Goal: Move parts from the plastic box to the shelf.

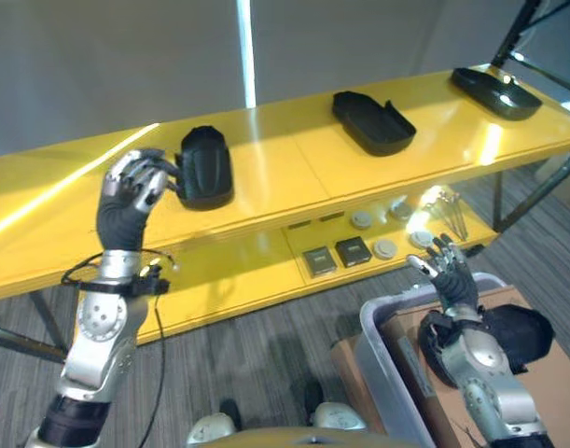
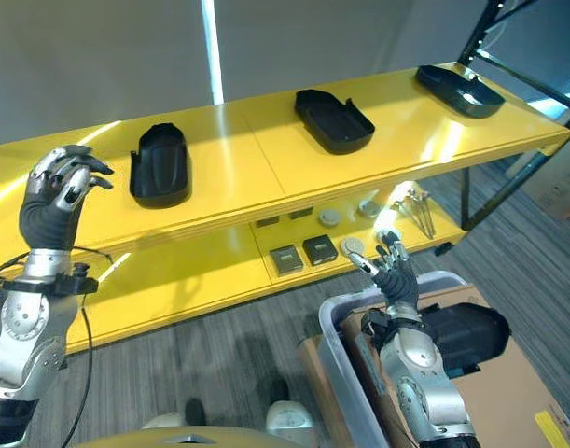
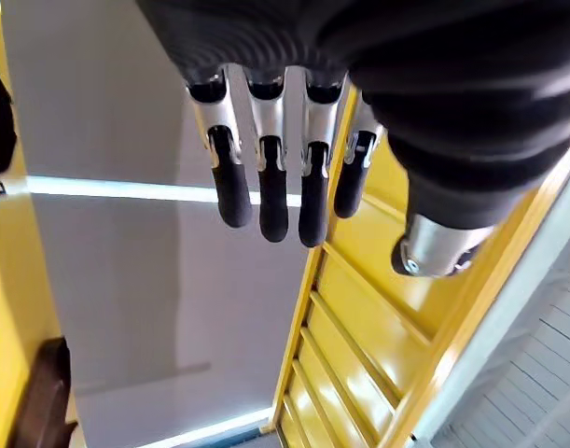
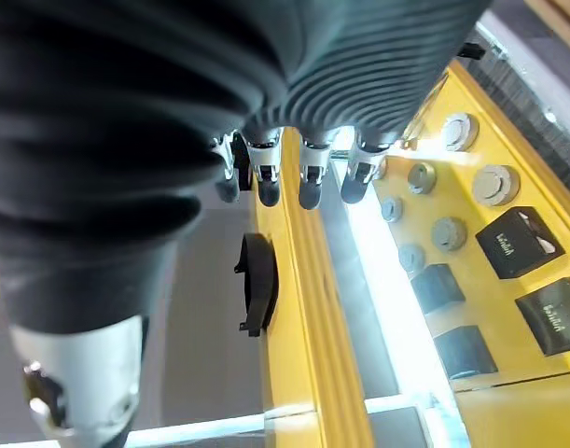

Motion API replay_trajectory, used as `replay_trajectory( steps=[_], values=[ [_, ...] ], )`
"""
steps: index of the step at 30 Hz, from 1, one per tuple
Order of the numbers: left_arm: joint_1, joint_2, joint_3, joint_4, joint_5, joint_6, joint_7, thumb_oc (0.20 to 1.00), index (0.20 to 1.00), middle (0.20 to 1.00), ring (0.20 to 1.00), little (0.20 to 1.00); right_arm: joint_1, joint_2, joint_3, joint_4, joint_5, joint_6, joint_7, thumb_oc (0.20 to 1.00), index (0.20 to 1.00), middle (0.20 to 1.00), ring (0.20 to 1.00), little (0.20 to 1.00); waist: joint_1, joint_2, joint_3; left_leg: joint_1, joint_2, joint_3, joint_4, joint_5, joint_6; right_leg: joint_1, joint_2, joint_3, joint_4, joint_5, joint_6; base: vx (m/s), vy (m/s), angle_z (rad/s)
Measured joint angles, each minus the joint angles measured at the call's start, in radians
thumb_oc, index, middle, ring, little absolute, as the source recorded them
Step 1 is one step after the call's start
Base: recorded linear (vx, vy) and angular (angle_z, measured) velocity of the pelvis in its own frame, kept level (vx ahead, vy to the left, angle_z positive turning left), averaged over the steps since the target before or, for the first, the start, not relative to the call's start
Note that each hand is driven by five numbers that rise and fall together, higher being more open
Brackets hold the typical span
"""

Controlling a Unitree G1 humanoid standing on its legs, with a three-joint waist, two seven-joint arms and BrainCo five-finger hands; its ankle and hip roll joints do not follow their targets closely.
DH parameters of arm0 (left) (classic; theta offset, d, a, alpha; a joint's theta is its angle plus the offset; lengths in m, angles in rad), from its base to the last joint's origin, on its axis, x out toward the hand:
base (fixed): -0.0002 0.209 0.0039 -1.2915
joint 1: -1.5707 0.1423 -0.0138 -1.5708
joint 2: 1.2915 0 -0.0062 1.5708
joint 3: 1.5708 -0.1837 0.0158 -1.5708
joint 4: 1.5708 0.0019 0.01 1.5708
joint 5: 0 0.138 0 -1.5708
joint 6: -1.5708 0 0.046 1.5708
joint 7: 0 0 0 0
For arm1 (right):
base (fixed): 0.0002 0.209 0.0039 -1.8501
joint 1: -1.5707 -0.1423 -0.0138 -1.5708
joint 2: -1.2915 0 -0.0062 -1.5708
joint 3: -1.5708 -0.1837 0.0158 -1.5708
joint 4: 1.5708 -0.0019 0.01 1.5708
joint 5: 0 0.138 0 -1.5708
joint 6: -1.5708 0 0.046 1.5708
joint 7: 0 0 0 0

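Three black moulded parts lie on the yellow top shelf (image 1: 294, 168): one at the left (image 1: 206, 166), one in the middle (image 1: 373, 121), one at the far right (image 1: 496, 91). My left hand (image 1: 128, 194) is raised just left of the left part, open with relaxed fingers (image 3: 266, 187) holding nothing; a small gap to the part (image 2: 160, 165) shows. My right hand (image 1: 450, 273) is open, fingers straight, above the grey plastic box (image 1: 378, 322) and empty. Another black part (image 1: 522, 336) lies in the box beside that wrist.
The lower shelf (image 1: 238, 271) carries four small black boxes (image 1: 337, 255), several round discs (image 1: 385, 248) and metal tools (image 1: 450, 213). A cardboard box (image 1: 345, 359) sits under the plastic box. Grey carpet lies below, and a dark frame (image 1: 518, 33) stands at the far right.
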Motion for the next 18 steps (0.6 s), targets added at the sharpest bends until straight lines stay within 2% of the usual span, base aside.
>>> replay_trajectory(
  steps=[2,4,5,10,12,14,15,16,17,18],
  values=[
    [0.042,-0.002,0.038,-0.005,-0.029,0.001,-0.014,1.0,1.0,1.0,1.0,1.0,0.001,-0.007,-0.003,-0.016,-0.02,-0.002,-0.001,1.0,1.0,1.0,1.0,1.0,0.028,0.001,-0.004,-0.003,-0.001,-0.005,-0.016,0.011,0.003,0.003,0.0,-0.009,-0.003,0.001,0.0,-0.09,0.021,0.13],
    [0.079,-0.002,0.065,-0.015,-0.052,0.002,-0.026,1.0,1.0,1.0,1.0,1.0,0.013,-0.009,-0.011,-0.044,-0.038,-0.023,-0.003,1.0,1.0,1.0,1.0,1.0,0.025,0.002,-0.008,0.001,-0.001,-0.008,-0.024,0.015,0.003,0.001,0.0,-0.012,-0.005,0.0,0.0,-0.06,0.002,0.08],
    [0.092,-0.003,0.077,-0.02,-0.07,0.003,-0.04,1.0,1.0,1.0,1.0,1.0,0.011,-0.011,-0.016,-0.055,-0.038,-0.029,-0.011,1.0,1.0,1.0,1.0,1.0,0.043,0.003,-0.009,-0.002,-0.001,-0.016,-0.028,0.017,0.003,0.005,0.001,-0.018,-0.004,0.0,0.002,-0.09,-0.01,0.22],
    [0.127,-0.003,0.099,-0.031,-0.087,0.013,-0.076,1.0,1.0,1.0,1.0,1.0,0.008,-0.046,-0.031,-0.065,-0.037,-0.037,-0.036,1.0,1.0,1.0,1.0,1.0,0.043,0.001,-0.023,0.003,-0.002,-0.03,-0.04,0.023,0.003,0.006,0.004,-0.031,-0.008,-0.006,0.006,-0.07,-0.004,0.09],
    [0.126,-0.003,0.099,-0.038,-0.094,0.013,-0.074,1.0,1.0,1.0,1.0,1.0,0.004,-0.053,-0.039,-0.065,-0.037,-0.037,-0.047,1.0,1.0,1.0,1.0,1.0,0.038,-0.003,-0.024,0.001,-0.007,-0.029,-0.032,0.024,-0.009,-0.014,0.008,-0.001,-0.009,-0.006,0.005,-0.11,0.041,-0.29],
    [0.127,-0.002,0.1,-0.038,-0.108,0.015,-0.069,1.0,1.0,1.0,1.0,1.0,-0.009,-0.062,-0.039,-0.064,-0.037,-0.037,-0.049,1.0,1.0,1.0,1.0,1.0,0.039,-0.006,-0.023,0.0,-0.018,-0.033,-0.013,0.015,-0.005,-0.029,0.013,0.039,-0.009,0.001,0.007,-0.11,0.064,-0.96],
    [0.132,-0.003,0.101,-0.036,-0.108,0.014,-0.042,1.0,1.0,1.0,1.0,1.0,-0.061,-0.07,-0.013,-0.056,-0.036,-0.036,-0.048,1.0,1.0,1.0,1.0,1.0,0.086,-0.029,-0.023,-0.019,-0.05,-0.208,0.069,-0.032,0.024,-0.065,0.005,0.154,-0.005,0.011,-0.004,-0.14,0.099,-1.87],
    [0.136,-0.004,0.101,-0.037,-0.107,0.014,-0.036,1.0,1.0,1.0,1.0,1.0,-0.088,-0.087,-0.006,-0.057,-0.035,-0.037,-0.044,1.0,1.0,1.0,1.0,1.0,0.094,-0.03,-0.024,-0.02,-0.059,-0.286,0.092,-0.054,0.03,-0.079,0.012,0.207,-0.007,0.031,-0.01,-0.18,0.109,-2.07],
    [0.13,-0.008,0.101,-0.035,-0.106,0.015,-0.028,1.0,1.0,1.0,1.0,1.0,-0.13,-0.101,0.004,-0.045,-0.03,-0.036,-0.05,1.0,1.0,1.0,1.0,1.0,0.089,-0.043,-0.016,-0.054,-0.092,-0.38,0.153,-0.101,0.044,-0.094,0.013,0.268,-0.004,0.05,0.005,-0.15,0.123,-1.68],
    [0.124,-0.005,0.1,-0.031,-0.106,0.019,-0.03,1.0,1.0,1.0,1.0,1.0,-0.166,-0.112,0.01,-0.027,-0.02,-0.036,-0.057,1.0,1.0,1.0,1.0,1.0,0.108,-0.043,-0.018,-0.059,-0.127,-0.43,0.156,-0.131,0.048,-0.118,0.004,0.323,-0.003,0.058,0.012,-0.16,0.151,-1.66]
  ],
)
